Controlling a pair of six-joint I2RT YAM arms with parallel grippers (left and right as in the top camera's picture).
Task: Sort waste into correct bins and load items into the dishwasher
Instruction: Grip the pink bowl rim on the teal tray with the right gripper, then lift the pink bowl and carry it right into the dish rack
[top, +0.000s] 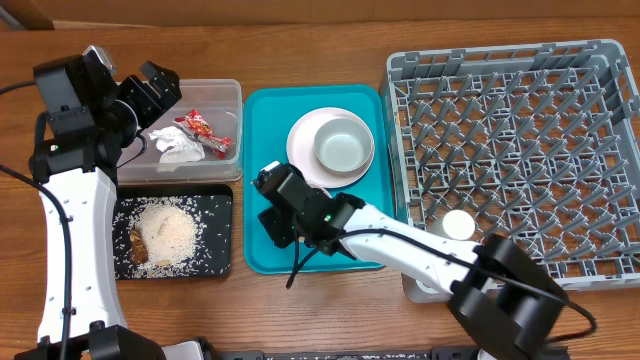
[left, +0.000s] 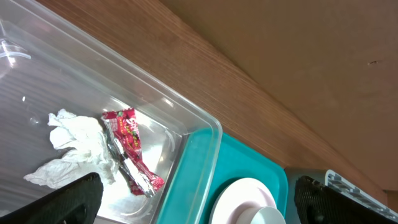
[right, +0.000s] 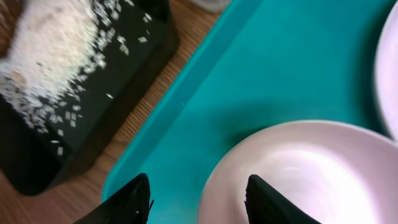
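Observation:
The clear tub (top: 228, 95) holds the crumpled napkin (top: 175, 146) and the red-and-white wrapper (top: 205, 131); both also show in the left wrist view, napkin (left: 74, 146) and wrapper (left: 130, 146). My left gripper (top: 160, 85) (left: 199, 202) is open and empty above the tub's back left corner. The black tray (top: 220, 200) holds rice and brown scraps (top: 165, 232). The plate (top: 305, 135) with the bowl (top: 342, 148) on it sits on the teal tray. My right gripper (top: 278, 205) (right: 199, 199) is open low over the teal tray, its fingers astride the blurred rim of a pale pink round dish (right: 298, 174).
The teal serving tray (top: 262, 110) lies between the bins and the grey dish rack (top: 520, 150). A small white cup (top: 458, 225) stands in the rack's front left corner. The black tray's edge and rice (right: 56, 56) show in the right wrist view.

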